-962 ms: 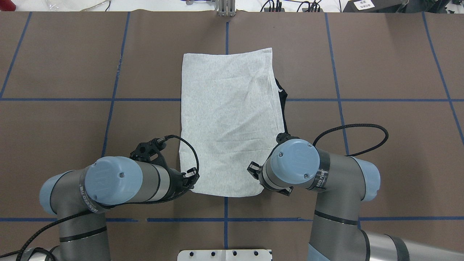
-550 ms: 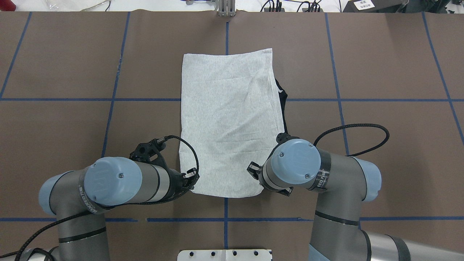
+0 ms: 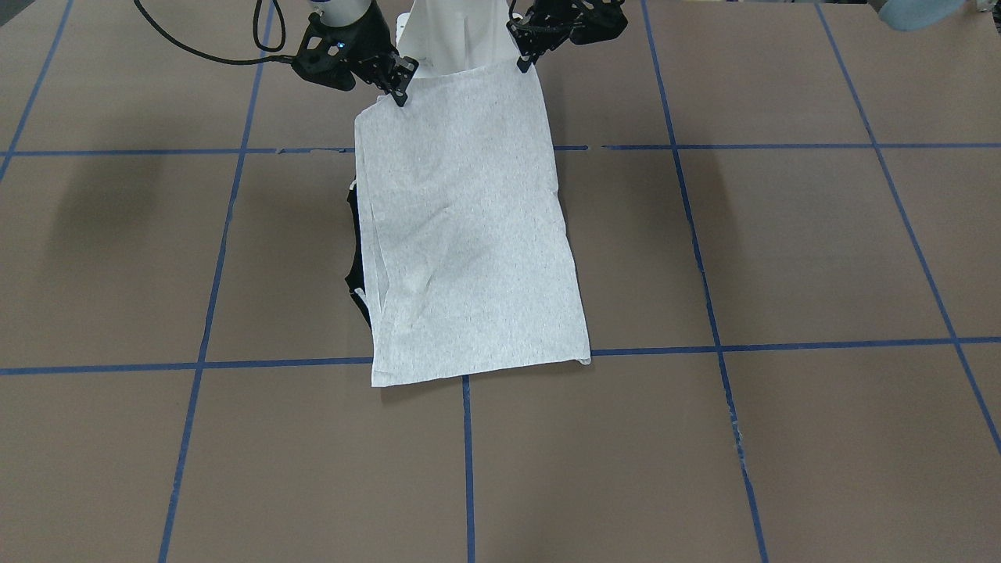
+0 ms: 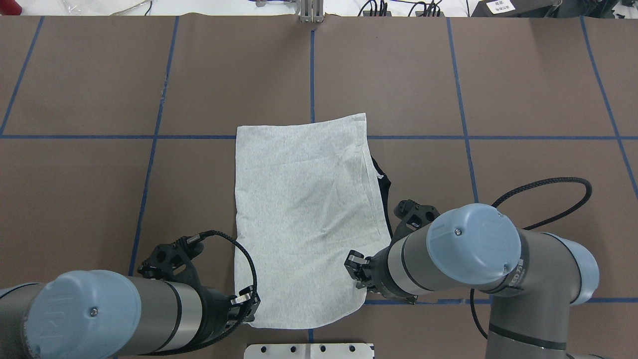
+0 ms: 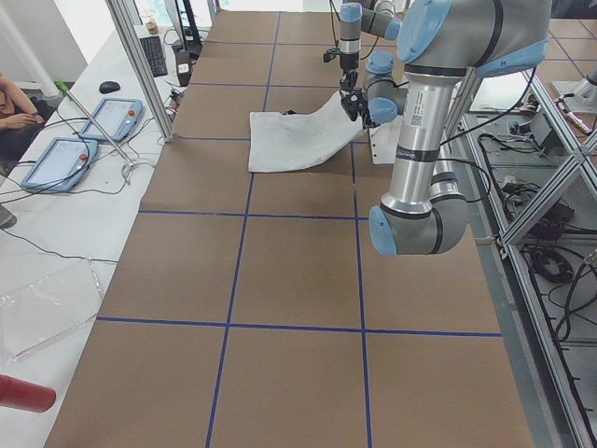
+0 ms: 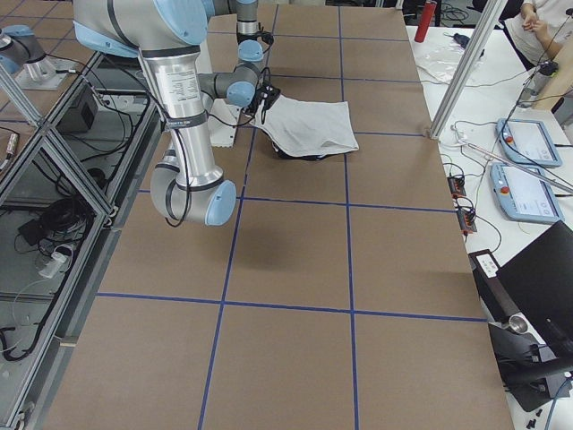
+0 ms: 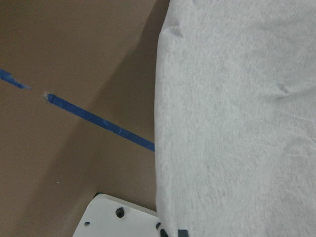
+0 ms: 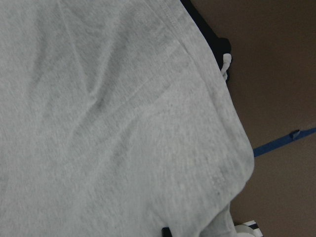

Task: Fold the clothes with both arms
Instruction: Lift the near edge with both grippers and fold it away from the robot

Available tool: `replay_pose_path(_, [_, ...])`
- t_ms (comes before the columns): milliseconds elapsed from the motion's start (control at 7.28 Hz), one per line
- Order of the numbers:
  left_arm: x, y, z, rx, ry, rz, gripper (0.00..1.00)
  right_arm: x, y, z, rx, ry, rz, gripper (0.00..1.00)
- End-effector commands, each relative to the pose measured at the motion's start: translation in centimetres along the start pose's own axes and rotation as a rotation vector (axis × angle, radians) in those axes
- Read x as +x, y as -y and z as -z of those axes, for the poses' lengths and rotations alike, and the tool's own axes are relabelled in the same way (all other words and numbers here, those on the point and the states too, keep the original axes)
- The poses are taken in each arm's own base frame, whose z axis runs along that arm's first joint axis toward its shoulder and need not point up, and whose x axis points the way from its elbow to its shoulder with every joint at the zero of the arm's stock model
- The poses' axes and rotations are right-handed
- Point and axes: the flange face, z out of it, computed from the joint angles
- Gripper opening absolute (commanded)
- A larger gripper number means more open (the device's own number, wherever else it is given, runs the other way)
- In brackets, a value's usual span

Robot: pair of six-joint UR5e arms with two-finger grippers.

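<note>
Folded grey T-shirt (image 4: pixel 299 209) lying lengthwise at mid-counter (image 4: pixel 523 89), its near edge raised off the surface. I see my left pincer (image 4: pixel 247 302) clamped on the near-left corner and my right pincer (image 4: pixel 355 264) clamped on the near-right corner. The black collar (image 4: pixel 384 187) peeks out along the shirt's right edge.

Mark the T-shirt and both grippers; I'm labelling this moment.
T-shirt (image 4: pixel 304 214): overhead view, centre of cloth.
left gripper (image 4: pixel 247 304): overhead view, between fingertips.
right gripper (image 4: pixel 355 271): overhead view, between fingertips.
</note>
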Motion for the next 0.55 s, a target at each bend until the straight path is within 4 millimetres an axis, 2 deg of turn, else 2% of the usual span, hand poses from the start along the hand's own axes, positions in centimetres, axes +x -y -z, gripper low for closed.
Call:
replay_pose_path(0, [2.3, 4.6, 0.8, 0.091, -0.042, 0.04, 0.0, -4.1, 5.7, 1.1, 0.095, 0.047, -0.034, 0.0])
replay_pose_path(137, [4.4, 7.7, -1.1, 0.15, -0.036, 0.074, 0.0, -5.1, 8.1, 1.6, 0.129, 0.072, -0.052, 0.0])
replay_pose_path(275, [6.0, 11.5, -2.1, 0.2, -0.061, 0.097, 0.0, -5.7, 10.7, 1.1, 0.155, 0.102, -0.048, 0.0])
replay_pose_path(412, [6.4, 14.0, -1.7, 0.234, -0.078, 0.065, 0.0, -6.7, 13.4, -0.2, 0.178, 0.121, -0.052, 0.0])
